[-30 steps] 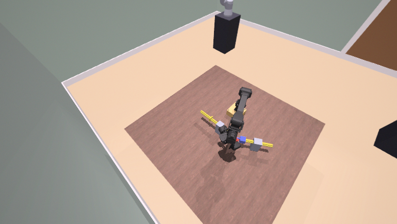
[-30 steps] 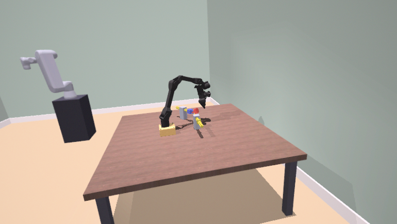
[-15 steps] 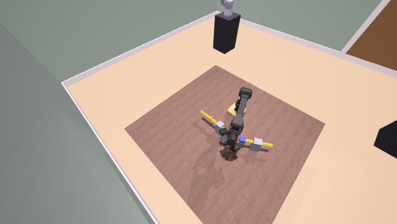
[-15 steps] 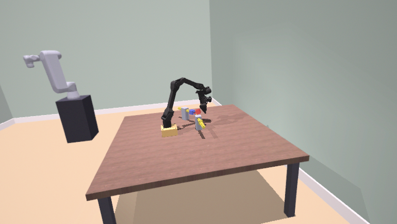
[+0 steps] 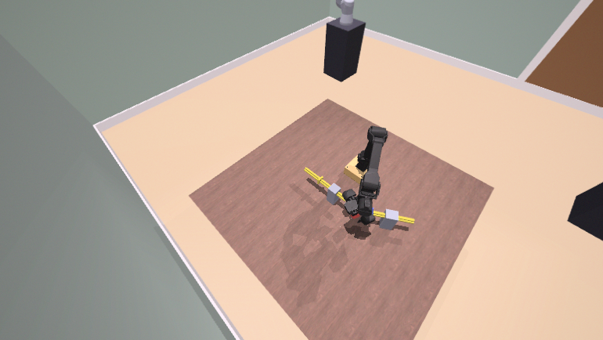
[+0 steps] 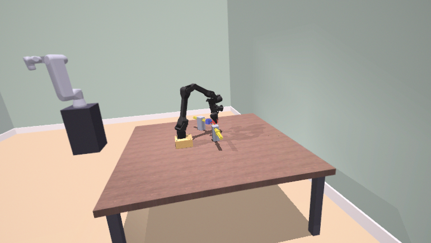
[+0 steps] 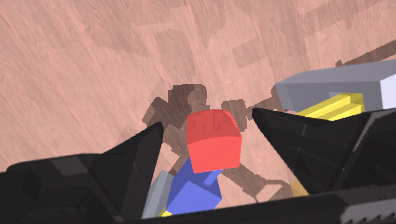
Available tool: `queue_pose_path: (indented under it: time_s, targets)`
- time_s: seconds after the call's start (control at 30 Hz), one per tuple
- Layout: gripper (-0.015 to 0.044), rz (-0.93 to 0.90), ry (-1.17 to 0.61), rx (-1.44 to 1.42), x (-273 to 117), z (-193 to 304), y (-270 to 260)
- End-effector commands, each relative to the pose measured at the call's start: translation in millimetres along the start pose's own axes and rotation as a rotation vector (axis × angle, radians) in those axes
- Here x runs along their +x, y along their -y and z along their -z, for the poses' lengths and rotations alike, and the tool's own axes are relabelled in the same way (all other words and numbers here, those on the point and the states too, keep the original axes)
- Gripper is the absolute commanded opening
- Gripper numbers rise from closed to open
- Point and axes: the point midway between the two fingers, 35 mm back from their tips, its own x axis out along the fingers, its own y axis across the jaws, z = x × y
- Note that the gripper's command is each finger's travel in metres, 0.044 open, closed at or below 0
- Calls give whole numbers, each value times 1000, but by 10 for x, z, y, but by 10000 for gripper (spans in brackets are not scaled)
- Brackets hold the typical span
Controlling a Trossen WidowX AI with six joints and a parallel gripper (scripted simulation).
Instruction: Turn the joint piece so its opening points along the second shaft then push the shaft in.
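Observation:
The red square joint piece (image 5: 355,216) (image 6: 214,122) (image 7: 215,152) is hinged to a blue part (image 6: 208,121) (image 7: 192,197) on the end of the yellow fixed shaft (image 5: 406,219). That shaft runs through a grey block (image 5: 388,219) (image 6: 201,122) (image 7: 158,195). The second yellow shaft (image 5: 311,172) (image 6: 218,133) (image 7: 334,108) lies through another grey block (image 5: 333,193) (image 6: 214,135) (image 7: 330,86), at an angle to the first. My gripper (image 5: 359,213) (image 6: 214,120) (image 7: 207,119) is open, pointing down, its fingers on either side of the joint piece with gaps. The right finger hides the second shaft's near end. The opening's direction is unclear.
The second shaft bears a small yellow crosspiece (image 5: 320,179) beyond its block. The arm's yellow base (image 5: 353,170) (image 6: 183,142) stands on the brown table (image 5: 270,168) (image 6: 211,168). A pale arm (image 6: 59,78) on a dark pedestal (image 5: 344,50) (image 6: 83,129) stands away from the table.

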Motion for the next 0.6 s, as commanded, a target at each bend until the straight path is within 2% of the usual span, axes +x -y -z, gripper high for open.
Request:
queue_pose_path:
  time_s: [0.0,0.57]
  targets:
    - [440,-2,9,8,-14,29,14]
    - [440,-2,9,8,246,41,15]
